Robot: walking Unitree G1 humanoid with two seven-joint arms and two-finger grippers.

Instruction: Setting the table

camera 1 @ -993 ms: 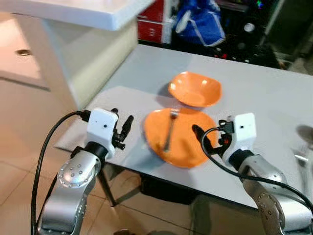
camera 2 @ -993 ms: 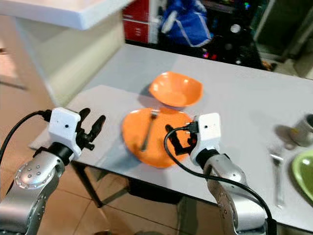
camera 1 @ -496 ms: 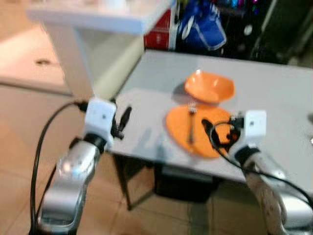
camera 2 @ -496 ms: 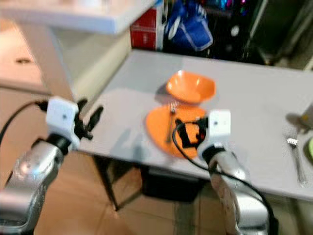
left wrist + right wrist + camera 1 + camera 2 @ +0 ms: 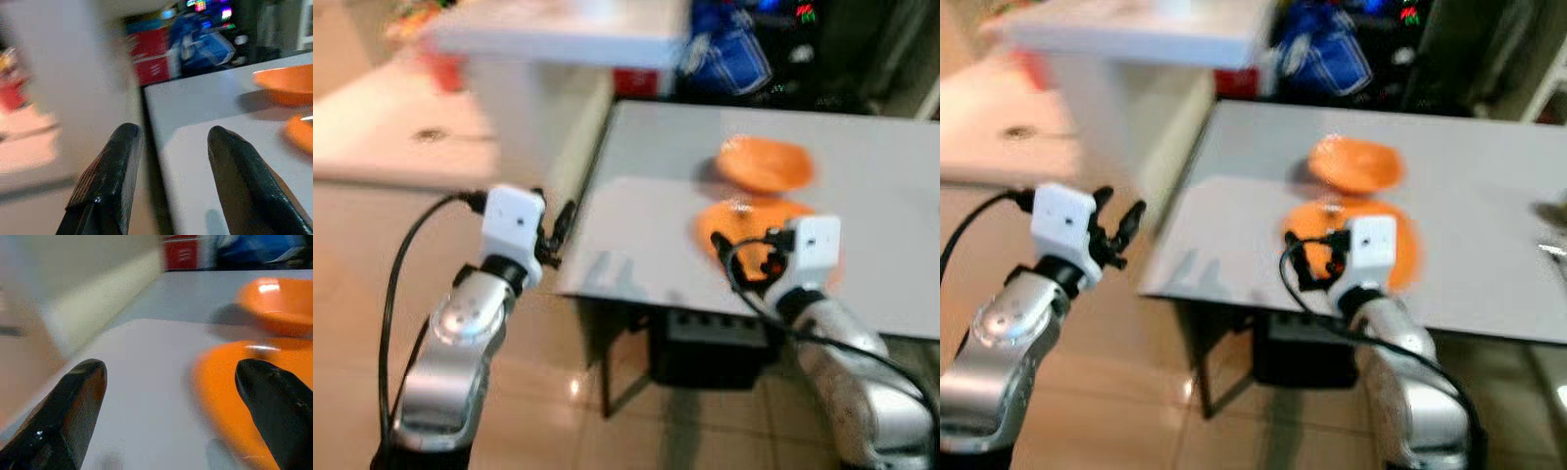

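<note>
An orange bowl point(image 5: 764, 164) sits on the grey table point(image 5: 646, 225), with an orange plate point(image 5: 734, 217) just in front of it. A fork's tip point(image 5: 262, 348) glints on the plate. My right gripper point(image 5: 1312, 245) is open and empty, held over the table's front edge at the plate's near rim. My left gripper point(image 5: 1119, 202) is also open and empty. It hangs off the table's left front corner, above the floor. Both wrist views look across the table between spread fingers point(image 5: 112, 166). The eye views are blurred.
A white counter point(image 5: 558, 39) rises to the left of the table, with a narrow gap between them. A blue bag point(image 5: 729, 54) and a red box point(image 5: 636, 80) lie behind the table. A dark box point(image 5: 705, 338) sits under it. Tiled floor point(image 5: 372, 255) spreads at left.
The whole picture has shifted: the camera has drawn back and swung left, so the table looks farther off and more to the right. Both grippers hold the same open pose.
</note>
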